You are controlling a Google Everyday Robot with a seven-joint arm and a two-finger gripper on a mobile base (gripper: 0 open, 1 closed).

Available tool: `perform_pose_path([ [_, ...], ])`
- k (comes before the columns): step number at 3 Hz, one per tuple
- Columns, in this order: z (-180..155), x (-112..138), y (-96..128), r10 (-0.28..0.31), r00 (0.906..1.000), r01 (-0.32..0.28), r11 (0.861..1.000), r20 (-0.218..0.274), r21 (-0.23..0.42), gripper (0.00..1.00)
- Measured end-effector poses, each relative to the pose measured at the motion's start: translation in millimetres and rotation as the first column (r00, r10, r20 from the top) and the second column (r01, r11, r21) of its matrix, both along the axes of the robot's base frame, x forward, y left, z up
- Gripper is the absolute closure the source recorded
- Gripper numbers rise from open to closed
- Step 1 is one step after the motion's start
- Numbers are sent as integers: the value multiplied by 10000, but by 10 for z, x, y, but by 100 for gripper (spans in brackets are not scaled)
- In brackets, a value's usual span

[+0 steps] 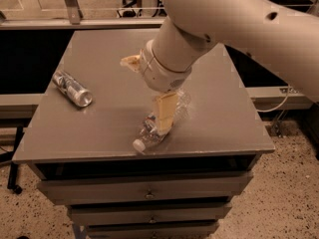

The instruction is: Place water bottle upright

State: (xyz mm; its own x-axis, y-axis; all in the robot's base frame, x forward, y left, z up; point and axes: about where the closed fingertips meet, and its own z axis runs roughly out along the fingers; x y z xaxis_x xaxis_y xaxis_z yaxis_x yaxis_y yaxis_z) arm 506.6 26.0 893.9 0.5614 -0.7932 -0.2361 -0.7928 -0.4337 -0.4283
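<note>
Camera view: water bottle (148, 134) lies on its side near the cabinet top's (89, 128) front edge; gripper (165, 115) sits over its middle, hold cannot be told. Grasping and standing it upright are left.

The surface (99, 128) is a flat grey-brown with a pale sheen across its middle. Near its front edge the water bottle (150, 132) is clear and colourless, ribbed, with a white cap (138, 145); its label colours are too dim to tell. Over the bottle the gripper (164, 119) is pale tan, almost cream, hung from an off-white arm (224, 19) dotted with a few small dark holes. By the left edge a slim can (73, 88) is silver with dark markings. The drawers (144, 188) under the surface are plain grey. The floor (294, 193) is beige, speckled dark.
</note>
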Motion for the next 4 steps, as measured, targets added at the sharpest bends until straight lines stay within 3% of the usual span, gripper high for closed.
perform_pose_path([
  [2,-240,-200,18,1062,9943,-1037,9862,122,-1290,0],
  [4,-517,-140,-155,1437,9894,-1339,9576,201,-2551,0],
])
